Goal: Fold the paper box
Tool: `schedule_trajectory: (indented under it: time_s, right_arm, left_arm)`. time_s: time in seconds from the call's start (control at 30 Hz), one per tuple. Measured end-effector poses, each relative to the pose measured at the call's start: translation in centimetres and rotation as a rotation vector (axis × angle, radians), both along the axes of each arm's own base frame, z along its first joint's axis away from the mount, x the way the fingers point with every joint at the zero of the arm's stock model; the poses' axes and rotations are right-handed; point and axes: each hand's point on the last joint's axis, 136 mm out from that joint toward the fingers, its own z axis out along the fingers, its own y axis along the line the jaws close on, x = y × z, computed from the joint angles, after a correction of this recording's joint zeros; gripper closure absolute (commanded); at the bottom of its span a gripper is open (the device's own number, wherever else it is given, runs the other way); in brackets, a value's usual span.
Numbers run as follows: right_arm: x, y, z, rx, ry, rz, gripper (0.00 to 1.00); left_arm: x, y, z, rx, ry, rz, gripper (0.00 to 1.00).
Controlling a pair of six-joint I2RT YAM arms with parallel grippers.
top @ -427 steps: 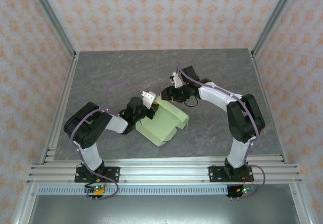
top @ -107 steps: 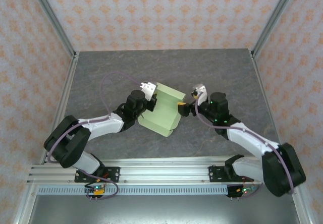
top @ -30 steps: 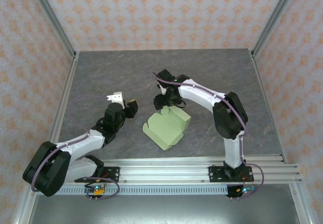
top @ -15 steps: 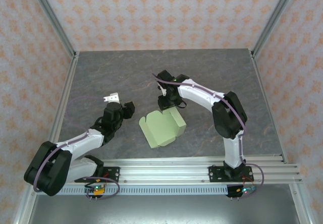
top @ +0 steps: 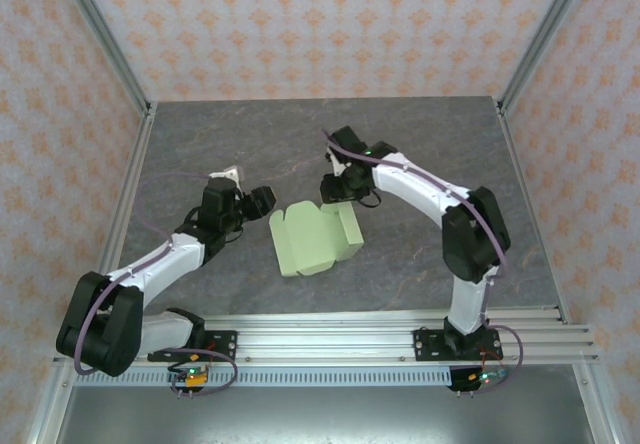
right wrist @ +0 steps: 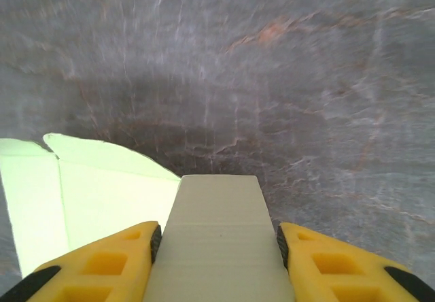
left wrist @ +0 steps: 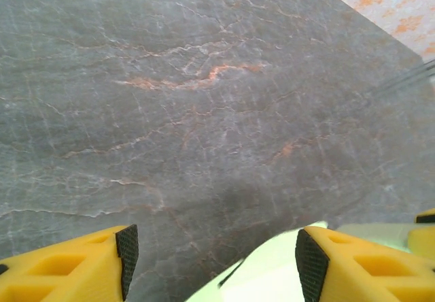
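The paper box [top: 310,244] lies part-folded near the middle of the grey surface [top: 430,144], between the two arms, with one side panel standing up on its right. It looks like thin, light card: stiff only along its panels, springy at the creases, likely to slide on the smooth surface and easy to dent. Pressing a panel flat while bending a flap at its score line seems safer than pinching mid-panel.

The right hand [top: 335,192] is at the box's far edge, its pads against both sides of a raised pale flap [right wrist: 219,213], so it appears clamped on the box. The left hand [left wrist: 216,247] hovers just left of the box, fingers well apart and holding nothing, a green corner showing between them.
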Motion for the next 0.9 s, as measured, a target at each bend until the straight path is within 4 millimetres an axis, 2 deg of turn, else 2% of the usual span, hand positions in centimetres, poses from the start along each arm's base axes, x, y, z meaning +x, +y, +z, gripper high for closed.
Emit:
schedule_trajectory:
  time_s: [0.1,0.2,0.33,0.5,0.63,0.73,0.83,0.9]
  right_arm:
    - [1.2,-1.5,1.1,0.08,-0.021,-0.079,0.6]
    - [2.1,-3.3,1.3,0.139,-0.028,-0.158,0.61]
    - [2.7,-4.6,1.0,0.204,-0.033,-0.224,0.61]
    - [2.8,-4.2,0.7,0.294,-0.043,-0.249,0.61]
    - [2.9,-3.3,0.2,0.373,-0.047,-0.258,0.61]
    - [2.4,-3.0,-1.0,0.422,-0.031,-0.275,0.61]
    - [1.9,-2.9,-2.1,0.456,-0.012,-0.293,0.61]
    - [1.6,-2.8,-2.5,0.48,-0.005,-0.3,0.6]
  left_arm:
    - [-0.4,0.1,-0.4,-0.076,0.057,0.008,0.29]
    - [-0.9,0.1,-0.9,-0.141,0.106,0.011,0.25]
    - [-1.6,-1.4,-0.5,-0.226,0.134,-0.062,0.22]
    - [-1.2,-4.0,-0.3,-0.312,0.183,-0.189,0.22]
    - [-0.8,-4.9,-0.9,-0.321,0.229,-0.237,0.25]
    - [-0.6,-5.0,-1.0,-0.292,0.245,-0.261,0.27]
    - [-0.7,-5.0,-0.9,-0.262,0.246,-0.285,0.41]
    - [-0.8,-5.0,-1.0,-0.252,0.255,-0.295,0.64]
